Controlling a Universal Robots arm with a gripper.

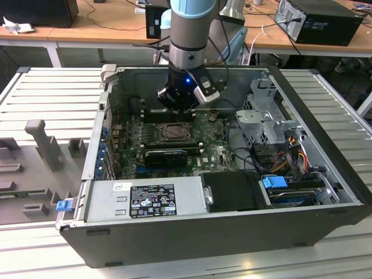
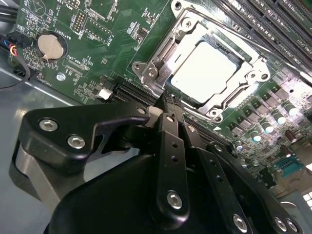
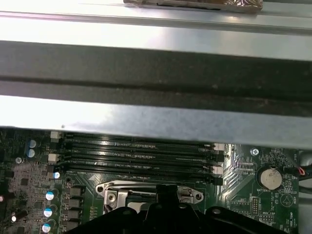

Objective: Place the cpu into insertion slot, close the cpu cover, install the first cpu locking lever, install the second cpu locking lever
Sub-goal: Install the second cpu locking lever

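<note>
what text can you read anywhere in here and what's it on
Nothing can be read for sure.
Power supply label: print and symbols, too small to read.
Board: white lettering near the parts, too blurred to read.
Cpu: bright plain face, no print to be made out.

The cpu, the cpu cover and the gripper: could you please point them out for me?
cpu (image 2: 207, 73), second wrist view, middle of its pale face.
cpu cover (image 2: 161, 56), second wrist view, on the frame's side bar.
gripper (image 2: 168, 105), second wrist view, at the fingertips.
</note>
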